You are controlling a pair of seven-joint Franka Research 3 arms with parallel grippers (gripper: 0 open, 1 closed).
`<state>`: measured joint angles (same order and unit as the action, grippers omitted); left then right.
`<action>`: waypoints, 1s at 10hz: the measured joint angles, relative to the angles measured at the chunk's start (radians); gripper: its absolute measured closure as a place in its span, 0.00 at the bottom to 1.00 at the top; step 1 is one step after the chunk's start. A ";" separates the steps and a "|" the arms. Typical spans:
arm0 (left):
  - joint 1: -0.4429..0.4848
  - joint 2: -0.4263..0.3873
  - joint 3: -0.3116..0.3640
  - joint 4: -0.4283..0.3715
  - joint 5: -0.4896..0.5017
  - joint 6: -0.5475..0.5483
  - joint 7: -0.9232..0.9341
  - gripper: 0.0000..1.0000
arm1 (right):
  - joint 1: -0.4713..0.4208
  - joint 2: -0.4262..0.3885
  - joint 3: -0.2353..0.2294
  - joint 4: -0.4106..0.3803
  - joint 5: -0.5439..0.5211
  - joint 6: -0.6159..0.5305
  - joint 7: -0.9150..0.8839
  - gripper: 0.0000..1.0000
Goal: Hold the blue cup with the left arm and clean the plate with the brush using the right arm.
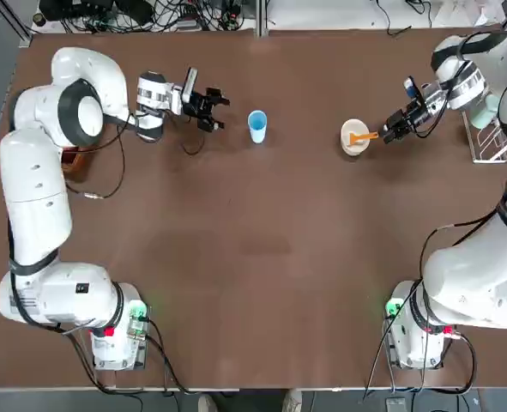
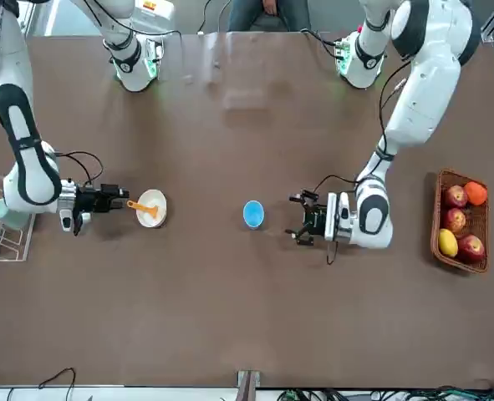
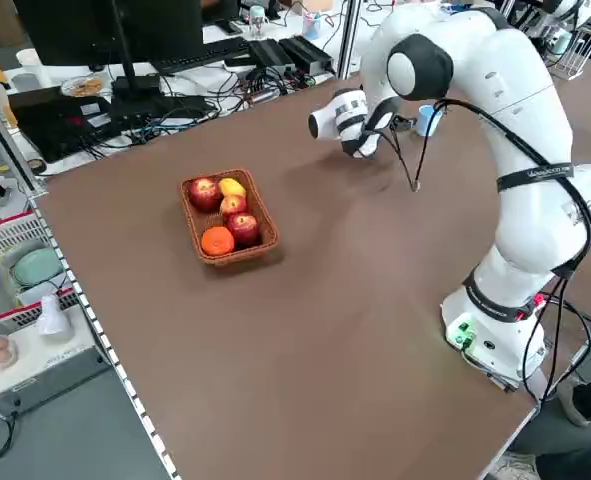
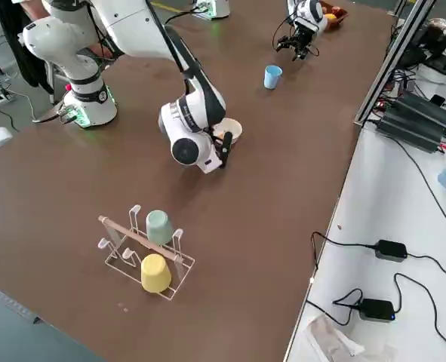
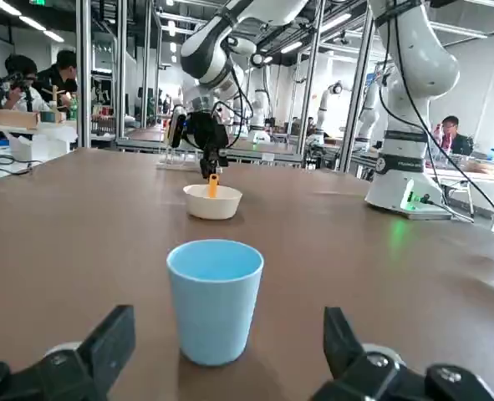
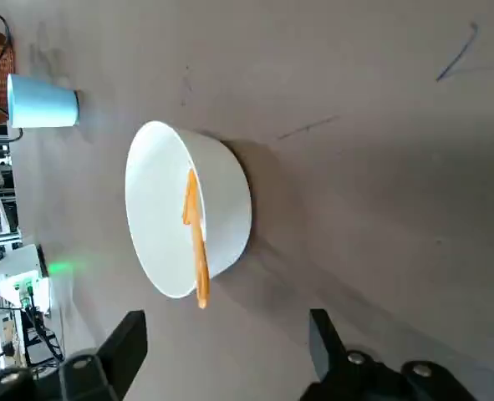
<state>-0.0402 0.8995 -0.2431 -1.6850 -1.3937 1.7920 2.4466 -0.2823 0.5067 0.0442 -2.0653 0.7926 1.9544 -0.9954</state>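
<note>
The blue cup [image 5: 216,302] stands up on the table [image 2: 255,317], with the left hand [image 5: 230,355] just beside it. That hand's jaws are wide apart, one set for each side of the cup, I think so they can close around it. Nothing is in them. The white dish [image 6: 159,209] sits well apart from the cup, near the right hand [image 6: 228,334]. The brush [image 6: 197,242] leans in the dish, with its orange end poking out over the rim toward the right hand, maybe so it is easy to grab. The right jaws are open and hold nothing. Next, each hand likely needs to move in and close. A bump could tip the cup or slide the dish.
</note>
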 joint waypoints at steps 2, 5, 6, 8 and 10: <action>-0.036 0.035 0.002 0.006 -0.061 0.016 0.066 0.00 | 0.036 0.000 0.001 -0.021 0.058 0.026 -0.001 0.13; -0.048 0.093 0.005 0.061 -0.108 0.016 0.108 0.00 | 0.050 0.000 0.000 -0.023 0.069 0.033 -0.001 0.18; -0.055 0.102 0.007 0.073 -0.125 0.016 0.112 0.00 | 0.050 0.000 0.000 -0.023 0.069 0.033 -0.001 0.21; -0.078 0.106 0.015 0.082 -0.152 0.035 0.125 0.00 | 0.050 0.000 -0.001 -0.023 0.069 0.032 -0.001 0.26; -0.117 0.112 0.037 0.083 -0.185 0.047 0.131 0.00 | 0.050 0.000 -0.001 -0.023 0.069 0.032 -0.001 0.39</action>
<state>-0.1567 1.0118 -0.2059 -1.6022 -1.5787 1.8391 2.5774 -0.2323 0.5069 0.0434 -2.0887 0.8614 1.9865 -0.9962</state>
